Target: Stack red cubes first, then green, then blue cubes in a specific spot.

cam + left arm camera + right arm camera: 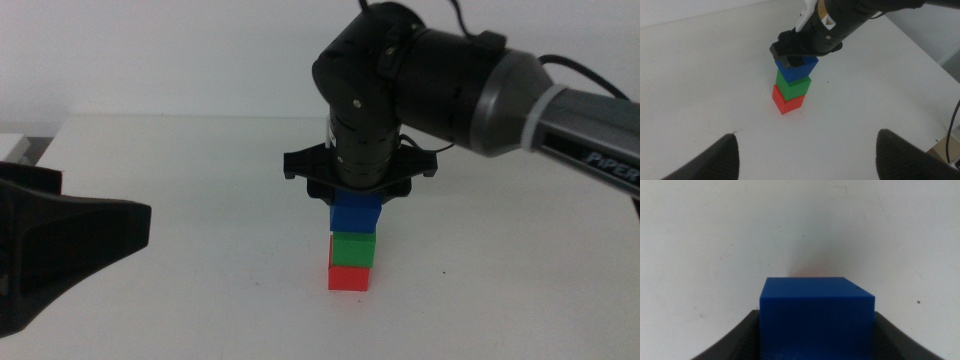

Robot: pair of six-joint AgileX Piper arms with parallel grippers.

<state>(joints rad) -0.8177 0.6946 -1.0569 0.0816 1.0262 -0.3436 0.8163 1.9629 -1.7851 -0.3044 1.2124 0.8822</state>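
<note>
White tabletop [200,160]; blue cube [356,213] between right gripper [358,192] jaws

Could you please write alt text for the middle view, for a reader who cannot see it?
The right gripper, reaching in from the right, holds the blue cube on top of the green cube, which sits on the red cube. The left gripper waits open at the left.
</note>
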